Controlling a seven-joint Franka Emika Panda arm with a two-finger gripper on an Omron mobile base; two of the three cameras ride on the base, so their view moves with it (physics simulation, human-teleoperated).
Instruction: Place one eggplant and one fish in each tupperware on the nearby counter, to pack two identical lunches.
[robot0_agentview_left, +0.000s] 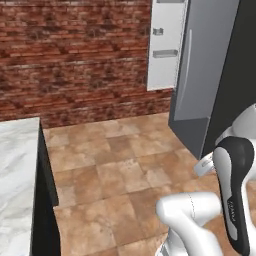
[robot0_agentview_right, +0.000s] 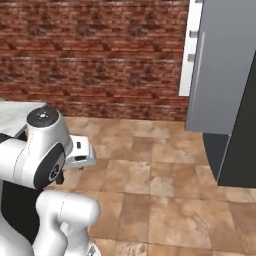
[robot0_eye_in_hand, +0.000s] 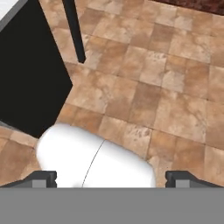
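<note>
The counter (robot0_agentview_left: 17, 170) is a white-grey veined marble top over dark cabinets, at the left of the left base view; a corner of it (robot0_agentview_right: 14, 116) sits behind my arm in the right base view. The eggplant, the fish and the tupperware are out of view. In the hand view my gripper (robot0_eye_in_hand: 111, 178) points down at the tiled floor. It is open, its two dark fingertips (robot0_eye_in_hand: 43, 177) standing wide apart with nothing between them. The dark cabinet side (robot0_eye_in_hand: 30, 74) lies to its upper left.
A tall grey fridge (robot0_agentview_left: 205, 65) stands at the right with its door open, the white inner door shelves (robot0_agentview_left: 167, 45) facing the room. A red brick wall (robot0_agentview_right: 95, 55) closes the back. Brown floor tiles (robot0_agentview_left: 125, 165) stretch between counter and fridge.
</note>
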